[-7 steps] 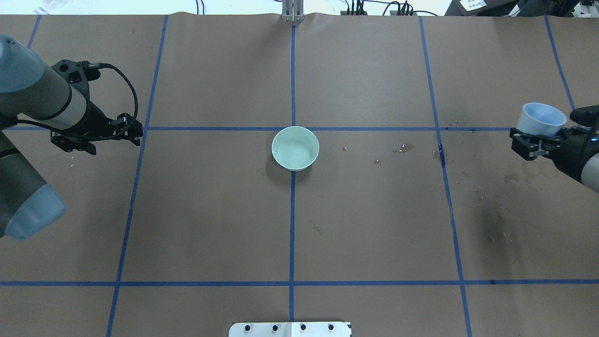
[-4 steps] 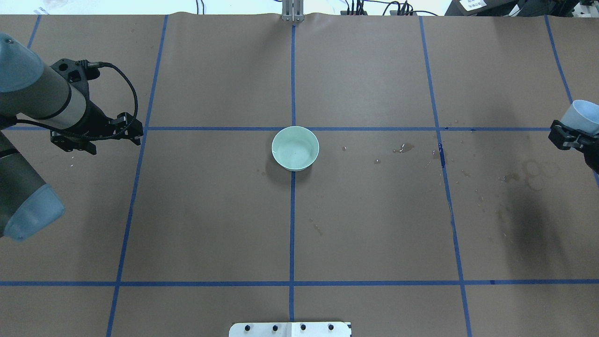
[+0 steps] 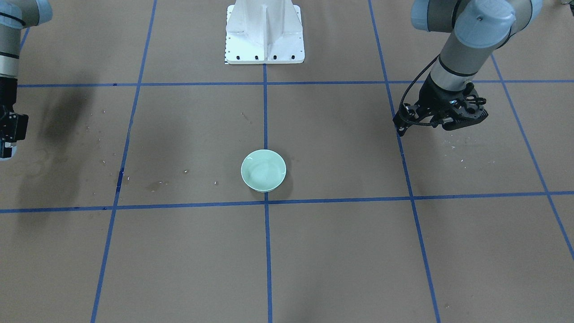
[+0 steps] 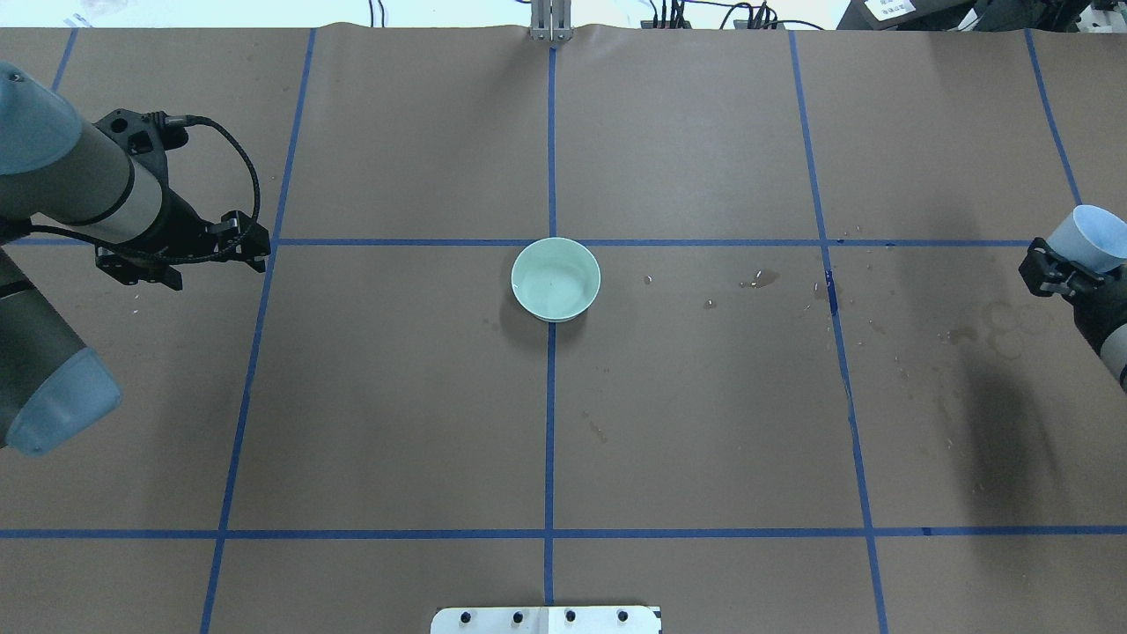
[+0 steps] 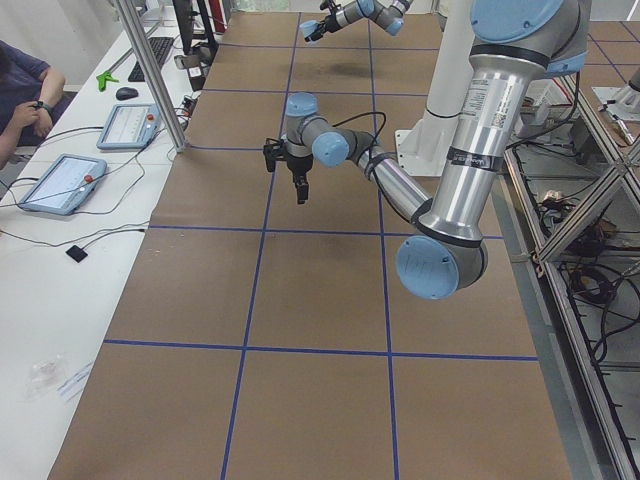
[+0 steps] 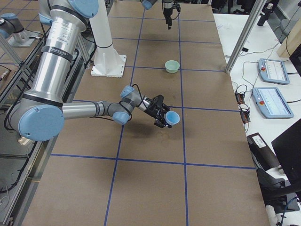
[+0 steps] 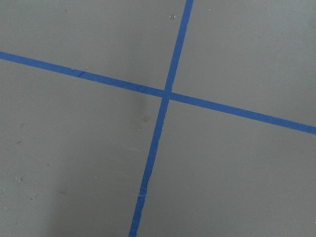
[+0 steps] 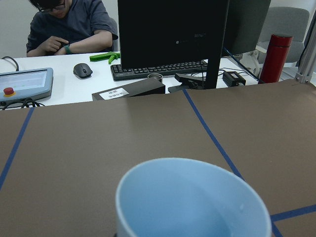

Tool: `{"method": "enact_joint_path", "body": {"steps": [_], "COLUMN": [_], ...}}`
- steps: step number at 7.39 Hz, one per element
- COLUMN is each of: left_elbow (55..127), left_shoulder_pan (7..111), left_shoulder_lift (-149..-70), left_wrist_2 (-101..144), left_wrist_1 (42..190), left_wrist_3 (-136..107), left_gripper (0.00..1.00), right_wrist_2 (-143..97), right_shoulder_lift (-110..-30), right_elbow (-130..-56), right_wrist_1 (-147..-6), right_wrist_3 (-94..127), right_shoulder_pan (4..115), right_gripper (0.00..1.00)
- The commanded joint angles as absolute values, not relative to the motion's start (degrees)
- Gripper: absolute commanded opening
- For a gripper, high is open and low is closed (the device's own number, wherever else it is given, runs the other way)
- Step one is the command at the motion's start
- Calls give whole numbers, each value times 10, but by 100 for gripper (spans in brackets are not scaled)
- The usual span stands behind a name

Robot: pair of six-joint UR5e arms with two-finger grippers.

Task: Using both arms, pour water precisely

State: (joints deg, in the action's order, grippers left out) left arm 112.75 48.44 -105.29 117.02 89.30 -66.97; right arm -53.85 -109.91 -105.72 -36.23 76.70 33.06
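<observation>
Two arms stand at opposite ends of the table (image 4: 396, 396), well apart from the vessel between them. At the far left, the left gripper (image 5: 302, 188) hangs over a crossing of blue tape (image 7: 167, 94) with nothing in it; its jaws are wide open. If it is meant to steady anything during the pour, it has a long reach to make, and a hurried approach could knock the target.

At the centre sits the green bowl (image 4: 513, 280), alone and unbraced on the tape line. A faint sheen inside it suggests water (image 4: 556, 282). Being light and loose, it would probably slide or tip at any nudge.

Right of it, wet spots (image 4: 759, 280) mark the paper between bowl and cup, so drips along this path are a real risk.

At the far right, the right gripper (image 4: 1061, 267) is clamped on the pale blue cup (image 4: 1096, 238), held above the table and tilted. How much it holds I cannot tell from the wrist view. Carried across at that lean, or swung fast, it could slop over the rim short of the bowl.
</observation>
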Motion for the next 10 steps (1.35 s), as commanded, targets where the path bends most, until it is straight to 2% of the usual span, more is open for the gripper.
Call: {"method": "enact_joint_path", "body": {"steps": [1,7,10], "left_elbow": [1129,1131,1131], "left_shoulder_pan": [485,484,484], "left_shoulder_lift": [-1052,-1052,-1049], "left_wrist_2": [1170,1167,1167], "left_wrist_1": [893,893,893], "left_wrist_3": [-670,-670,-670], "left_gripper": [100,100,100], "right_wrist_2": [-466,-361,-345], "right_shoulder_lift": [-1099,-1086,-1015], "right_elbow": [-1049,-1041,-976], "right_wrist_1": [-403,-524,-523], "right_wrist_3": [803,903,929], "right_shoulder_pan": [273,193,190], "right_gripper": [0,0,0]}}
